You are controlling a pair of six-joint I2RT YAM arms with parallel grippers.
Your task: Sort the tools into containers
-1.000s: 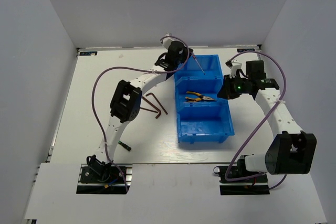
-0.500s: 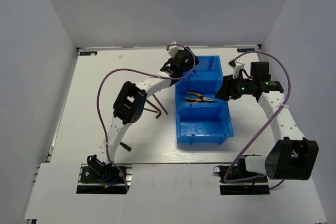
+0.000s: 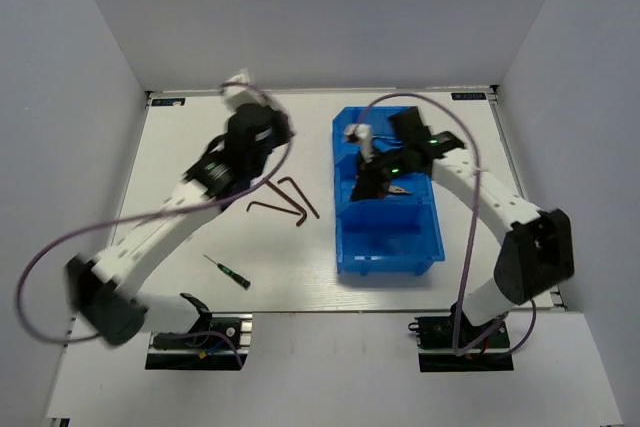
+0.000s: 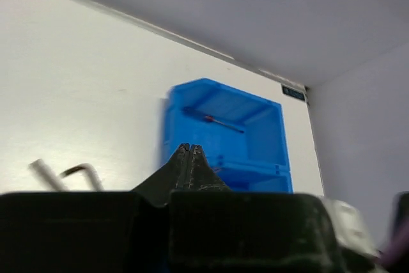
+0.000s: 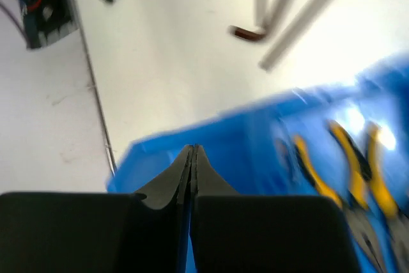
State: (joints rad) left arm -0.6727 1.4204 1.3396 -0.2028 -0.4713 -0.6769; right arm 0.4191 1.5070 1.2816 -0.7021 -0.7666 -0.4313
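The blue containers [image 3: 388, 257] stand right of centre, three compartments in a row. Yellow-handled pliers [image 5: 348, 171] lie in the middle compartment, partly under my right gripper [image 3: 368, 181], which hangs shut and empty over that compartment. A thin screwdriver [image 4: 220, 121] lies in the far compartment of the containers [image 4: 268, 116]. My left gripper [image 3: 280, 129] is shut and empty above the table left of the bins. Dark hex keys [image 3: 285, 197] lie on the table beside the bins. A black-handled screwdriver [image 3: 228, 273] lies nearer the front.
White walls close in the table on three sides. The left arm's elbow [image 3: 100, 302] sits low at the front left. A purple cable [image 3: 470, 247] loops beside the right arm. The arm bases [image 3: 195, 332] stand at the near edge.
My left arm has swung back from the far compartment to over the table on the left, its jaws opening then shutting. My right gripper moved from the bins' right side to over the middle compartment.
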